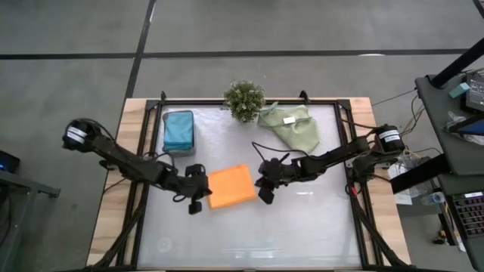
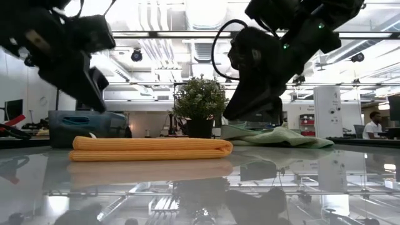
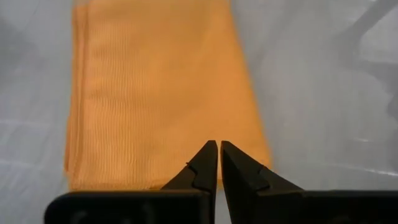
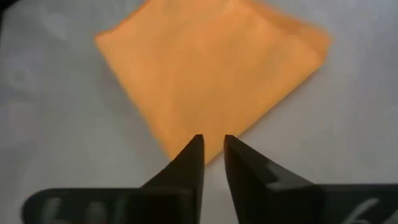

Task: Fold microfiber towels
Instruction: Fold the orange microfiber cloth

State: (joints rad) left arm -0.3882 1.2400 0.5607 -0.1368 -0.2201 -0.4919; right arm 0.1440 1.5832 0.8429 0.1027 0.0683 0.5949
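Left claw (image 1: 198, 198), pressed together, and right claw (image 1: 264, 190), slightly parted and empty, flank one folded orange towel (image 1: 231, 186) mid-counter (image 1: 302, 227). Behind: one teal stack (image 1: 178, 130), one green pile (image 1: 291, 125), one plant (image 1: 244, 99).

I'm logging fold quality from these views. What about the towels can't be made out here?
- Folded teal-blue microfiber towels: how many are stacked; the high view shows only the top, and in the low view the left tool overlaps them.
- Pale sage-green microfiber towels: crumpled together, one or two unclear; the low view is partly blocked by the right tool.
- Folded bright orange microfiber towel: layer count; only edges show.
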